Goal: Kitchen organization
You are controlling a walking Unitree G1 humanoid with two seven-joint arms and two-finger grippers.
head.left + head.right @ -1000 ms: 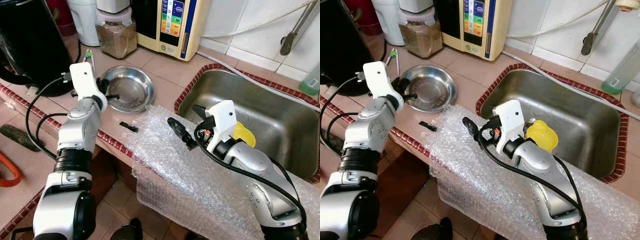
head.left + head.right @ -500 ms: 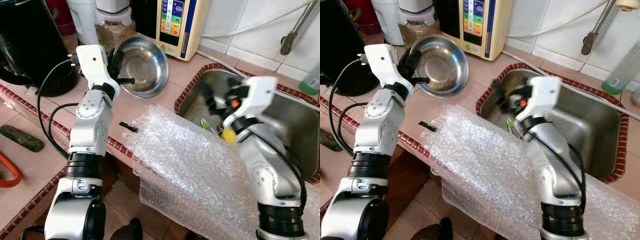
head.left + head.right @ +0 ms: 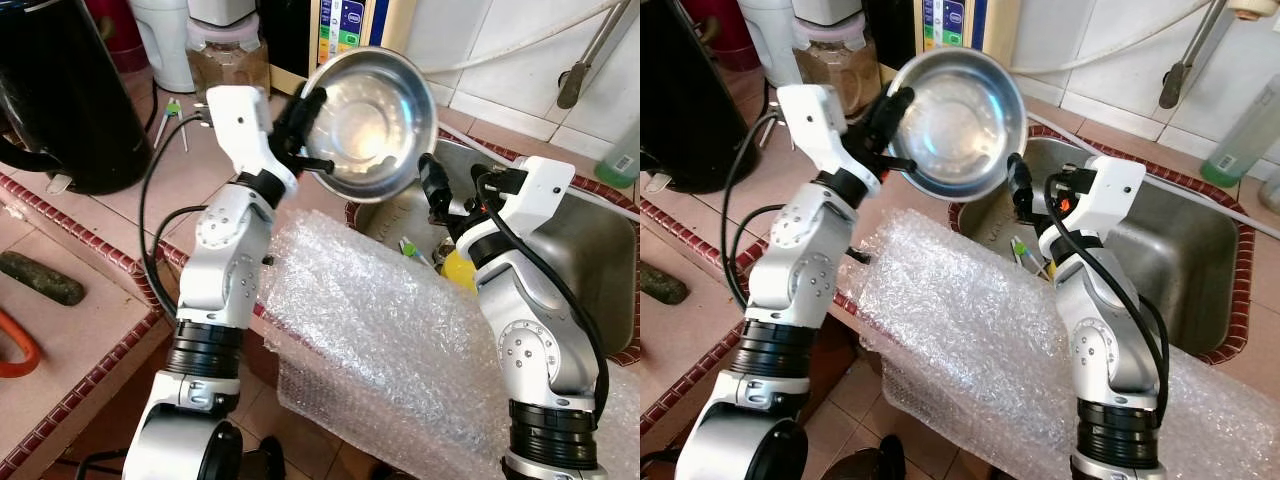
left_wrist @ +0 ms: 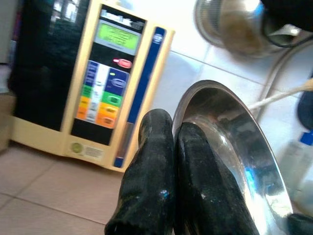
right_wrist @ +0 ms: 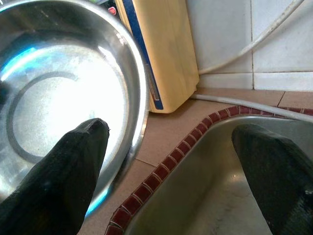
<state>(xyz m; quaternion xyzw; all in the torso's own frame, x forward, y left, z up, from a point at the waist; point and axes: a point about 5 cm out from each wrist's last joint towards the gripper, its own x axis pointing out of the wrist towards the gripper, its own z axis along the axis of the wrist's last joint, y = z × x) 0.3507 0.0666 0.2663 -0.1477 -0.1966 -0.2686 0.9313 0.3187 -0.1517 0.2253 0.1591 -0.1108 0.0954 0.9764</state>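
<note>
Where the tiled table [image 3: 90, 260] meets one steel sink [image 3: 590, 260], one bowl [image 3: 372, 120] hangs tilted above the rim.
Left wrist view: left gripper [image 4: 173, 147] pinches the bowl's edge; right wrist view: right gripper [image 5: 171, 166] spread wide beside it.

left gripper [image 3: 300, 128] raised, jaws clamped | right gripper [image 3: 432, 187] jaws apart

wall [image 3: 500, 40]: white tiles | counter [image 3: 120, 215]: terracotta tiles, dark red edging | floor [image 3: 90, 420]: brown tiles
</note>
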